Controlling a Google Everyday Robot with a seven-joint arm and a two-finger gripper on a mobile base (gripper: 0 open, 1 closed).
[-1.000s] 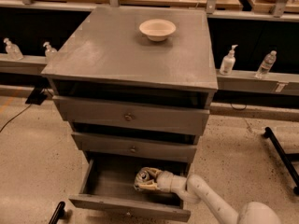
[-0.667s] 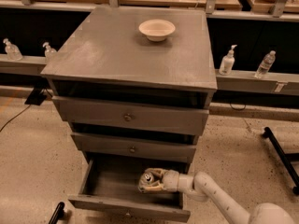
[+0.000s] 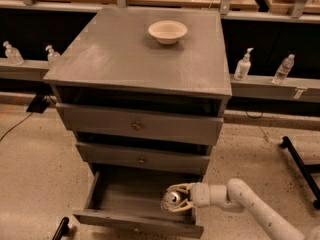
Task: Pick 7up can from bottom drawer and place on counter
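Nothing legible anywhere: no brand or print readable on the 7up can, nor on the bottles far left and right. Gripper clasped around that can, over the bottom drawer, near right.

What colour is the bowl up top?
Cream round bowl, camera view; pincer grips silver-lidded can at grey bottom drawer.

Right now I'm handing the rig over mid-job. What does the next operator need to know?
Gripper: above the open bottom drawer, right side, shut around the 7up can.
Done: drawer open, can grasped.
Left: lift the can up and set it on the counter.
Note: a bowl sits near the counter's back edge. The front area looks like the easier spot.
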